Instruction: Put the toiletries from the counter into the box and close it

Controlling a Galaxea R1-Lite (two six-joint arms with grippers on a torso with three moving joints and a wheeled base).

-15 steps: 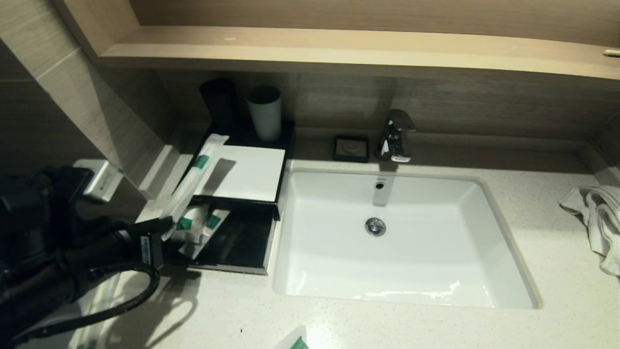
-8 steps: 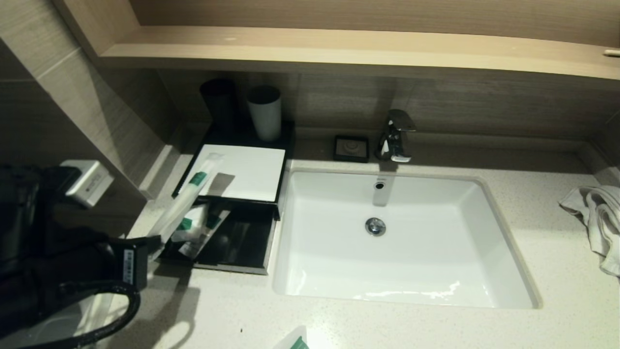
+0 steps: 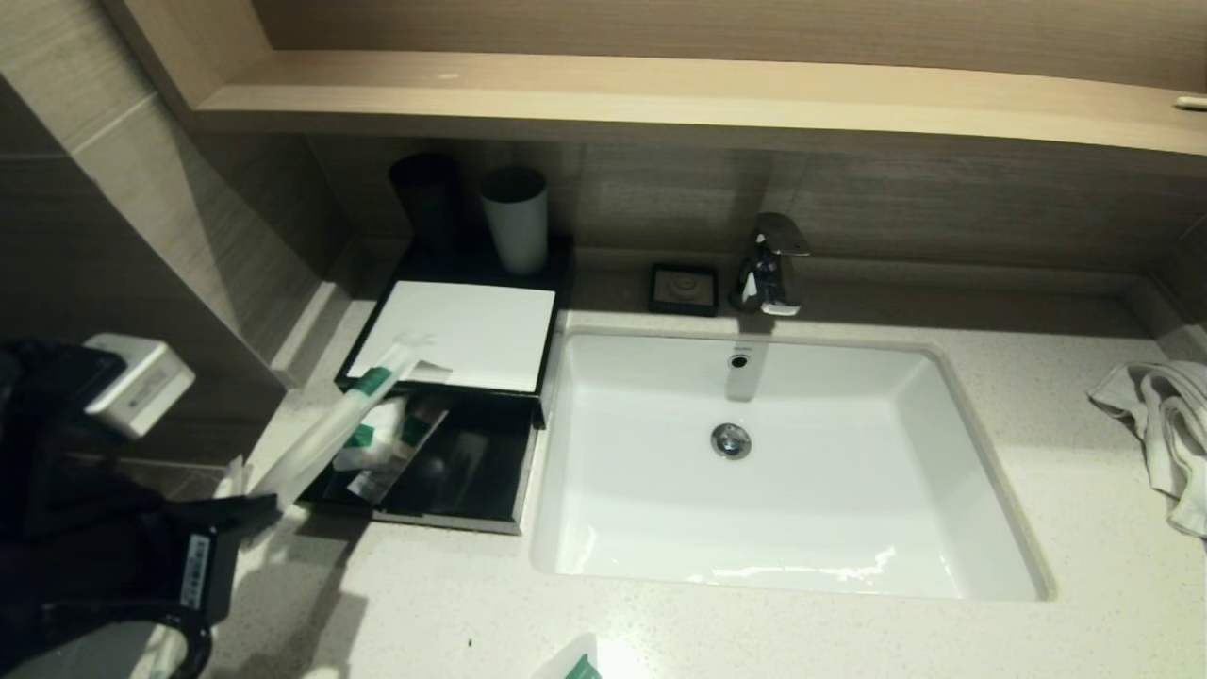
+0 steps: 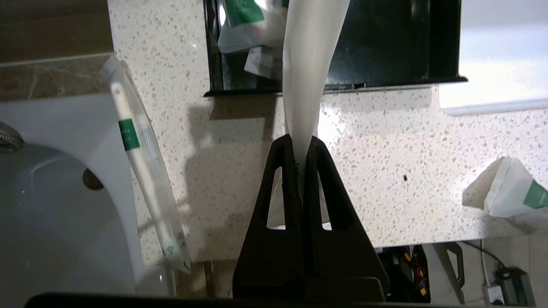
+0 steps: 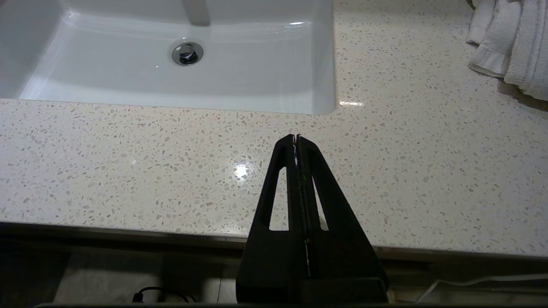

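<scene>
My left gripper (image 3: 256, 507) (image 4: 302, 140) is shut on the end of a long white packet with a green band (image 3: 332, 426) (image 4: 309, 64). The packet slants up over the near left corner of the black box (image 3: 469, 483) (image 4: 385, 42), and its far end reaches the edge of the white lid (image 3: 471, 332). Several green-and-white packets (image 3: 379, 443) (image 4: 246, 25) lie in the open box. Another long packet (image 4: 145, 188) lies on the counter by my left gripper. A further packet (image 3: 570, 665) (image 4: 513, 196) sits at the counter's front edge. My right gripper (image 5: 296, 137) is shut and empty over the front counter.
The white sink (image 3: 981, 490) fills the middle, with the tap (image 3: 771, 264) and a black soap dish (image 3: 684, 288) behind it. Two cups (image 3: 514, 219) stand behind the box. A white towel (image 3: 1165, 429) lies at the far right. A white device (image 3: 132, 382) is mounted on my left arm.
My left gripper has drawn back toward the near left, pulling the long packet with it. The packet's far end has slid down the lid toward the box opening.
</scene>
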